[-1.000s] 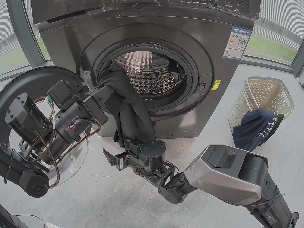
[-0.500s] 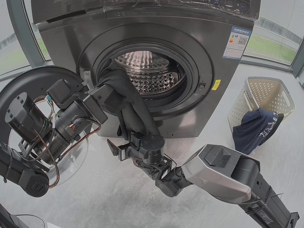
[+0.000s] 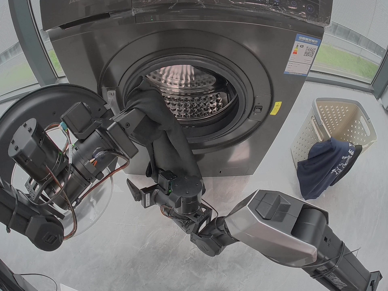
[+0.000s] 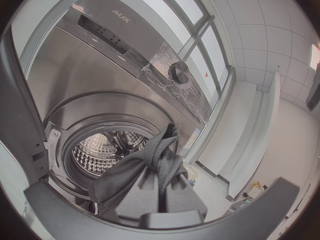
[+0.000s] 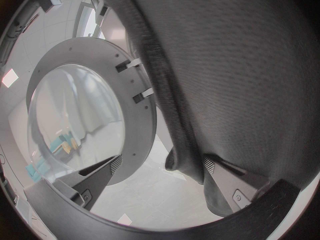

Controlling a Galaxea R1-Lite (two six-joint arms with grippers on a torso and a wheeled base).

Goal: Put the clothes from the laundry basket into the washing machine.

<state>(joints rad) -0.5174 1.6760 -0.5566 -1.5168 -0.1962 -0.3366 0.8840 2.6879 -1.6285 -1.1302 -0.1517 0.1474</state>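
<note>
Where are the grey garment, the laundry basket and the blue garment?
grey garment (image 3: 171,142): head view, hanging middle fold.
laundry basket (image 3: 347,120): head view, perforated back wall.
blue garment (image 3: 323,166): head view, draped front.

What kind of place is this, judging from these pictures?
Probably a laundry corner of a glass-walled room: a dark grey front-loading washing machine, a beige perforated plastic laundry basket, and tall windows behind.

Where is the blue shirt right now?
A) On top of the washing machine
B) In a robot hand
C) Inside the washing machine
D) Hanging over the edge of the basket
D: the blue shirt drapes over the front edge of the basket, on the floor beside the washing machine.
</note>
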